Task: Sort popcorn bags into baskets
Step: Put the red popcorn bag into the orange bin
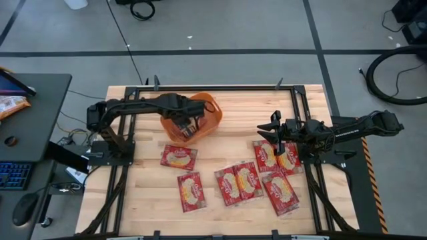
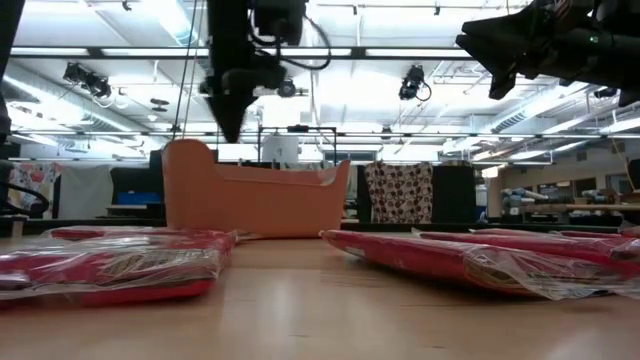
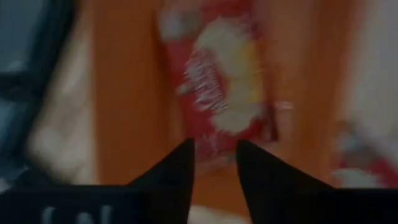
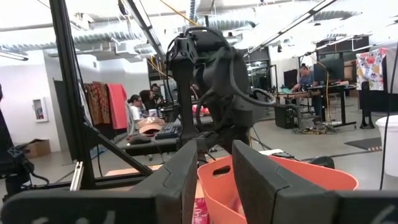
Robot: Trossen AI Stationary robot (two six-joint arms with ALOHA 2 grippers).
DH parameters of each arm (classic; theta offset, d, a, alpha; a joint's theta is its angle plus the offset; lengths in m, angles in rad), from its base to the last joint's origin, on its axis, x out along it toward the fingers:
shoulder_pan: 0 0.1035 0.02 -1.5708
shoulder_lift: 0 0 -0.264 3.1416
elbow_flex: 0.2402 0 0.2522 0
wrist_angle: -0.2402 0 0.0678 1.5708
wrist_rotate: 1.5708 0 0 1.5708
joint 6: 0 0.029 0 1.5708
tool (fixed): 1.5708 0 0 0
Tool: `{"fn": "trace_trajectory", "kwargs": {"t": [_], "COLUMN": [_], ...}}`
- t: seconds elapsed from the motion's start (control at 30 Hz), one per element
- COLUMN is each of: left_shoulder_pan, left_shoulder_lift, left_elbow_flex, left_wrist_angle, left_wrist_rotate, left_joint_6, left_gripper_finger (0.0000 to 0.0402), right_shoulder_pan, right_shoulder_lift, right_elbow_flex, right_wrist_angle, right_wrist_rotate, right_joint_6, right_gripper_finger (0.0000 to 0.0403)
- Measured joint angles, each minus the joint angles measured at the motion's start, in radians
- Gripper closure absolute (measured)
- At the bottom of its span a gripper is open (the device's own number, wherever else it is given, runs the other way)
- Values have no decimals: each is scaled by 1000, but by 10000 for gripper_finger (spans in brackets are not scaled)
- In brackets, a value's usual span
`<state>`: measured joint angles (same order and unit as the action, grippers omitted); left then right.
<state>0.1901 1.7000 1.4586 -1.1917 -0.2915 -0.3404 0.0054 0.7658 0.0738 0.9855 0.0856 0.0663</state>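
The orange basket (image 1: 212, 105) stands at the far middle of the table. My left gripper (image 1: 189, 127) hangs over it, open, its fingers (image 3: 180, 165) pointing down above a red popcorn bag (image 3: 221, 87) that lies flat on the basket's floor. Several more red bags lie flat on the table: two near the left (image 1: 179, 157) (image 1: 190, 191) and a cluster at the right (image 1: 247, 180) (image 1: 288, 159). My right gripper (image 1: 267, 131) hovers open above the cluster's far end, raised off the table and pointing toward the basket (image 4: 280, 180).
Black frame rails (image 1: 293, 107) run along the table's left and right sides. A dark side desk with a keyboard (image 1: 13, 175) stands left of the table. Bare wood (image 1: 233, 143) lies between the basket and the bags. People sit at desks (image 4: 140, 109) far behind.
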Motion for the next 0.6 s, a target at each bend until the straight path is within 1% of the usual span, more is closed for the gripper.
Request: {"fn": "trace_trajectory", "kwargs": {"t": [0.07, 0.1, 0.13, 0.23, 0.33, 0.5, 0.6], "left_shoulder_pan": [-29, -53, -83, -171, -244, -327, -382], "left_shoulder_lift": [0, 1, 5, 17, 44, 128, 183], "left_elbow_flex": [0, 0, 0, 0, 3, 1, 0], "left_wrist_angle": [81, 136, 198, 346, 476, 574, 615], "left_wrist_rotate": [100, 138, 154, 119, 64, 93, 93], "left_joint_6": [59, 101, 145, 265, 272, 237, 287], "left_gripper_finger": [249, 241, 236, 231, 231, 230, 230], "right_shoulder_pan": [0, 0, 0, 0, 0, -2, -2], "right_shoulder_lift": [0, 0, 0, 0, 0, 0, 1], "right_elbow_flex": [0, 0, 0, 0, 0, 0, 0], "right_wrist_angle": [0, 0, 0, 0, 0, -3, -7], "right_wrist_rotate": [2, 3, 3, 3, 3, 3, 3], "right_joint_6": [-8, -10, -10, -9, -7, -9, -9], "right_gripper_finger": [295, 295, 295, 295, 295, 295, 295]}}
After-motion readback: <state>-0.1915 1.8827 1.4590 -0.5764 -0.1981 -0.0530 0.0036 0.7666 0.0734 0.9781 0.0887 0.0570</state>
